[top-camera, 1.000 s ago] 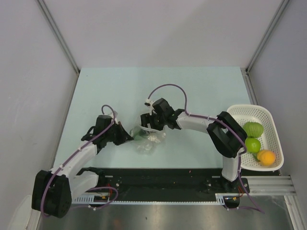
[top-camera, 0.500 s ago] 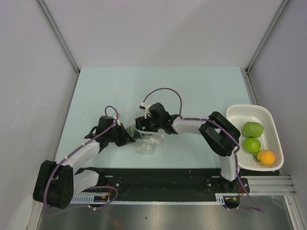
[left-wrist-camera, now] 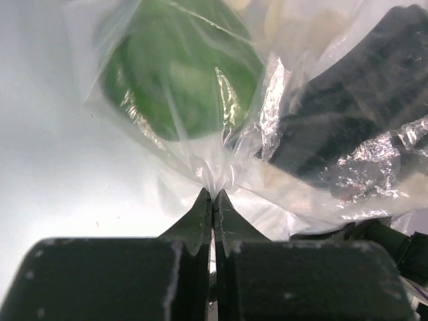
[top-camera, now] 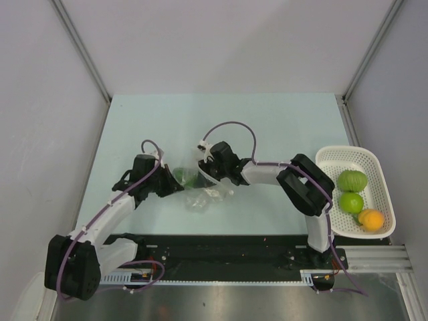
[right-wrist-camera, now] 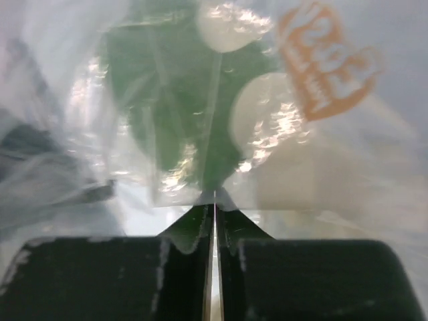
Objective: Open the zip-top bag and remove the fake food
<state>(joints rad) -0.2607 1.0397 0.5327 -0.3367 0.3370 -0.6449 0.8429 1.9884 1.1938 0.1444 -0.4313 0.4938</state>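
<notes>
The zip-top bag (top-camera: 198, 192) lies crinkled on the pale table between both arms. A dark green fruit (top-camera: 184, 177) of the fake food sits inside it. My left gripper (top-camera: 171, 186) is shut on the bag's left side; in the left wrist view its tips (left-wrist-camera: 212, 194) pinch a gathered fold of film (left-wrist-camera: 221, 167) below the dark green fruit (left-wrist-camera: 177, 73). My right gripper (top-camera: 204, 168) is shut on the bag's upper right edge; in the right wrist view its tips (right-wrist-camera: 214, 200) clamp the film in front of the dark green fruit (right-wrist-camera: 177, 114).
A white mesh basket (top-camera: 348, 152) stands at the table's right edge and holds two lime green fruits (top-camera: 352, 180) (top-camera: 352, 202) and an orange one (top-camera: 372, 219). A black rail runs along the near edge, and grey walls enclose the table.
My right gripper, open before, has closed on the bag's edge. The left gripper stayed shut on the bag and shifted slightly left, so the dark green fruit now shows between the grippers.
</notes>
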